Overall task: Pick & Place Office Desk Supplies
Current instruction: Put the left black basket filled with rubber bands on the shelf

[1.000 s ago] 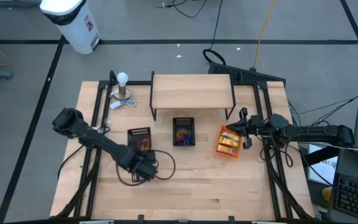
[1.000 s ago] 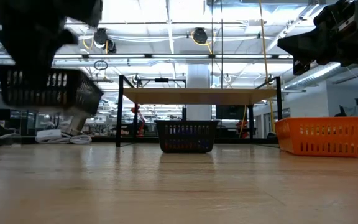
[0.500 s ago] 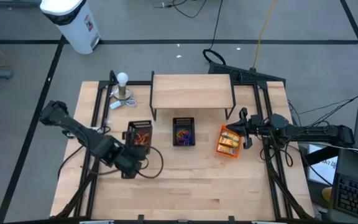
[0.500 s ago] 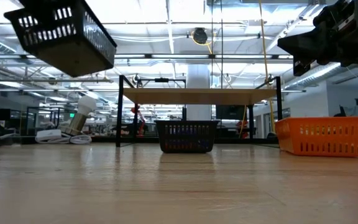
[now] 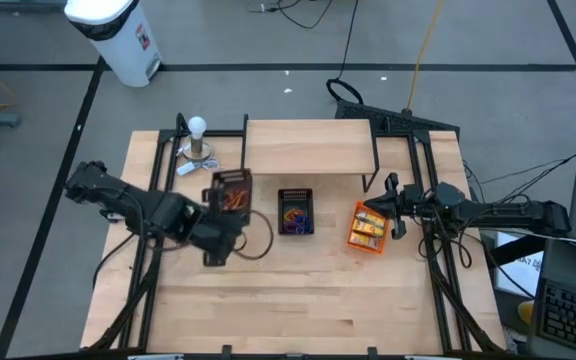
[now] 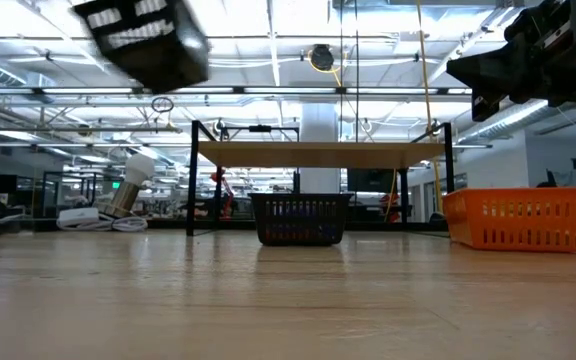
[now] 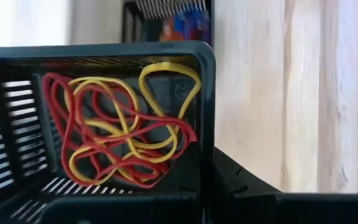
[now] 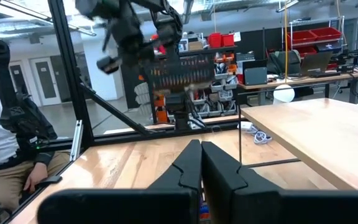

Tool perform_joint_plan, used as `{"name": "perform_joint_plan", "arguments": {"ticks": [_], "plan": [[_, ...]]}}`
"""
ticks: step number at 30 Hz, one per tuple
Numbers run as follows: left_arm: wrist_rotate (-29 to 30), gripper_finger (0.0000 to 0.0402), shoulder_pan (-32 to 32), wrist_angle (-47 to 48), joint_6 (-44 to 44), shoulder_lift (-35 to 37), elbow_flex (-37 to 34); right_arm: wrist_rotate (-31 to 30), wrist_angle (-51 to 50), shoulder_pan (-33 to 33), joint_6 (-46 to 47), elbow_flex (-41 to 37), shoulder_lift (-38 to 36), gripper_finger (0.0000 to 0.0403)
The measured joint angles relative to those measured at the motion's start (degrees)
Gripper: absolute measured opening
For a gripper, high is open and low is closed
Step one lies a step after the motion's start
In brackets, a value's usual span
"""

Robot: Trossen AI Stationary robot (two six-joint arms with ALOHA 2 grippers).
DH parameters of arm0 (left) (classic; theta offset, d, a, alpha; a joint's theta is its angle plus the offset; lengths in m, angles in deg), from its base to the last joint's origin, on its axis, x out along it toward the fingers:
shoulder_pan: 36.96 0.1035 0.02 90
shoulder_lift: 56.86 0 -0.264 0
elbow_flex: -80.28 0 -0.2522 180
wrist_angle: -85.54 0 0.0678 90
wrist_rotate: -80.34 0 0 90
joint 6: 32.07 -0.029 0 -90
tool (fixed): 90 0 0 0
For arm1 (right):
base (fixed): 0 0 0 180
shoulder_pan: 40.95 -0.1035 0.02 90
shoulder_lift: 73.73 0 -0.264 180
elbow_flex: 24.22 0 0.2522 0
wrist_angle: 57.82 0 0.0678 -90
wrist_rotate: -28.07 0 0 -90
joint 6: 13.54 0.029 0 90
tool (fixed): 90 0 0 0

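High view showed our left gripper (image 5: 220, 222) clamped on a black mesh bin (image 5: 231, 190), lifted clear of the table, red and yellow rubber bands (image 7: 120, 124) tangled inside. Our right gripper (image 5: 392, 208), closed and empty, hovered just beside the orange bin (image 5: 368, 228) of yellow packets. We judged sorting largely done; placing the lifted bin remained.

Orange bin (image 5: 367, 229), white trash can (image 5: 116, 35)

Grey floor (image 5: 268, 40), white bin (image 5: 118, 35), bright ceiling lights (image 6: 298, 20) overhead.
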State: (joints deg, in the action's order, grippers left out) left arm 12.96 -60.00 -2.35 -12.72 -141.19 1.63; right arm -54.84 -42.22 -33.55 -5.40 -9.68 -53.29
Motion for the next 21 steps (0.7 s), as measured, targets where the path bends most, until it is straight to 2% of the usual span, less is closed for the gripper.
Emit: {"name": "perform_joint_plan", "arguments": {"ticks": [11,21], "plan": [[0.0,0.0001,15.2,1.1,-19.5,-8.6,17.1,0.2,1.0,0.0,0.2,0.0,0.0,0.0],[-4.2,0.0001,27.1,0.8,-29.2,-19.4,23.6,0.2,2.2,0.0,0.2,0.0,0.0,0.0]]}}
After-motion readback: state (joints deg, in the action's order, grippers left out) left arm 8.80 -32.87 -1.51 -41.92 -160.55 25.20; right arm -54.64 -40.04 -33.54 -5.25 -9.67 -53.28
